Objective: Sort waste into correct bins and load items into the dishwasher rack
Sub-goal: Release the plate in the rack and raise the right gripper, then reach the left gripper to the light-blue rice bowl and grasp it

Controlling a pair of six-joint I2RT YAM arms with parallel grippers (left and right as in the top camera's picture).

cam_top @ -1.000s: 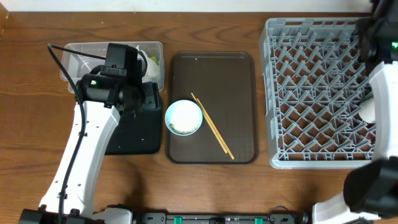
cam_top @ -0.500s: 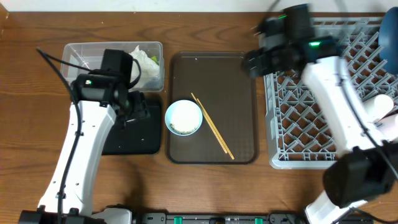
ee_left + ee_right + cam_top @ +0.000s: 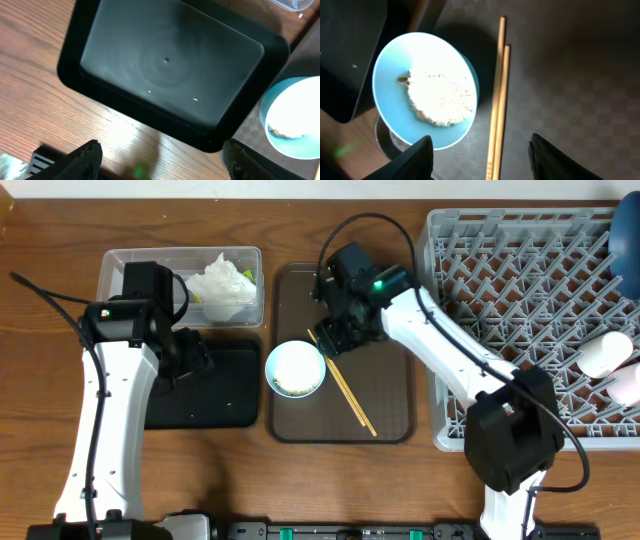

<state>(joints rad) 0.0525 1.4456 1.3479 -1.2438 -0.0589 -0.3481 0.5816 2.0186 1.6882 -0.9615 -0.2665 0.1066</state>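
Note:
The white bowl [image 3: 295,368] with a pale blue rim sits on the brown tray, and rice scraps [image 3: 440,92] lie inside it. Just right of it lie the wooden chopsticks [image 3: 497,100]. My right gripper [image 3: 482,160] hangs open above them, with one finger on each side of the pair and nothing gripped. My left gripper [image 3: 160,167] is open and empty over the black tray [image 3: 170,70]. The crumpled napkin [image 3: 222,280] rests in the clear tub [image 3: 135,265]. In the grey rack [image 3: 500,330] are a blue plate [image 3: 628,225] and two cups [image 3: 608,352].
The brown serving tray [image 3: 385,300] lies between the bins and the rack. The left arm [image 3: 105,400] runs along the table's left side. The right arm [image 3: 450,350] reaches across the tray from the rack's front corner.
My right arm has swung from the rack over to the chopsticks, and its jaws have narrowed. My left gripper has drawn back from the tub to the black tray and opened wider.

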